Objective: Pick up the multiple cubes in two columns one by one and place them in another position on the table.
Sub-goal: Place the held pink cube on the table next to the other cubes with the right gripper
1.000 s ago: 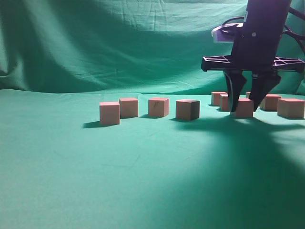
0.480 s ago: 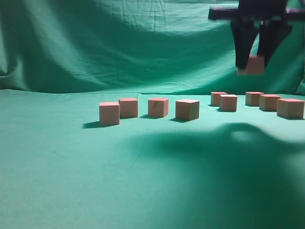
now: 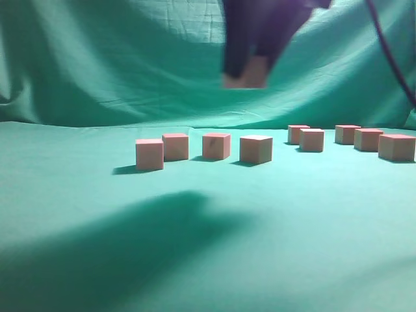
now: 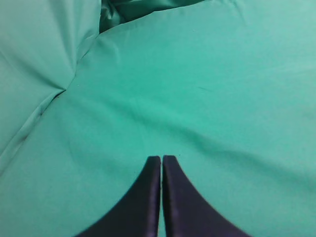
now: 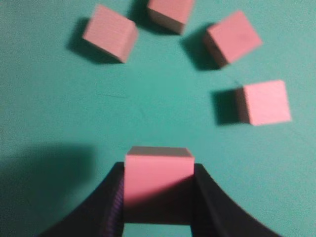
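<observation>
Green cloth covers the bench. Our right gripper has its jaws clenched on one cube, carried high above the left group of four cubes, we judge so it clears them before being set down. Five cubes wait at the far right. Our left gripper idles, jaws pressed together, empty.

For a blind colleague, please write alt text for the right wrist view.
The right end effector grips a pink cube between its dark fingers, high above the green cloth table. Four more cubes lie below in a loose arc: one at upper left, one at top centre, one at upper right, one at right.
</observation>
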`<state>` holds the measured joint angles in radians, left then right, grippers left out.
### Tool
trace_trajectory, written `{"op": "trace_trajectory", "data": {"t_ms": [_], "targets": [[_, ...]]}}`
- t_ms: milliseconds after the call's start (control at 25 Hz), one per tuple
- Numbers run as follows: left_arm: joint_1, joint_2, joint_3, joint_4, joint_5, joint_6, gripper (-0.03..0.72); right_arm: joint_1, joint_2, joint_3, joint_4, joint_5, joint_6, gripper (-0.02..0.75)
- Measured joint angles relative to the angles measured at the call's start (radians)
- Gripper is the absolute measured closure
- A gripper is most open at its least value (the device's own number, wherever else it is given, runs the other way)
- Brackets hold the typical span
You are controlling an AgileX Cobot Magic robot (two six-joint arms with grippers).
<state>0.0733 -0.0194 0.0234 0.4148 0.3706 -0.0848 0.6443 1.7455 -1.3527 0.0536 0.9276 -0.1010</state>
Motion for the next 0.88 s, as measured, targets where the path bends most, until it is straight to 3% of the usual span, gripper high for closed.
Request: {"op": "trace_trajectory", "data": {"t_ms": [280, 480, 880], "targets": [[0.0, 0.0, 0.0, 0.0, 0.0, 0.0, 0.688, 0.12, 0.098, 0.001, 0.026, -0.176, -0.051, 0.476], [0.0, 0.0, 0.0, 0.0, 0.0, 0.0, 0.688, 0.124, 0.153, 0.001, 0.026, -0.235, -0.063, 0.476], [0.0, 0.0, 0.0, 0.0, 0.0, 0.0, 0.688, 0.124, 0.268, -0.1, 0.026, -0.201, -0.097, 0.476]]}}
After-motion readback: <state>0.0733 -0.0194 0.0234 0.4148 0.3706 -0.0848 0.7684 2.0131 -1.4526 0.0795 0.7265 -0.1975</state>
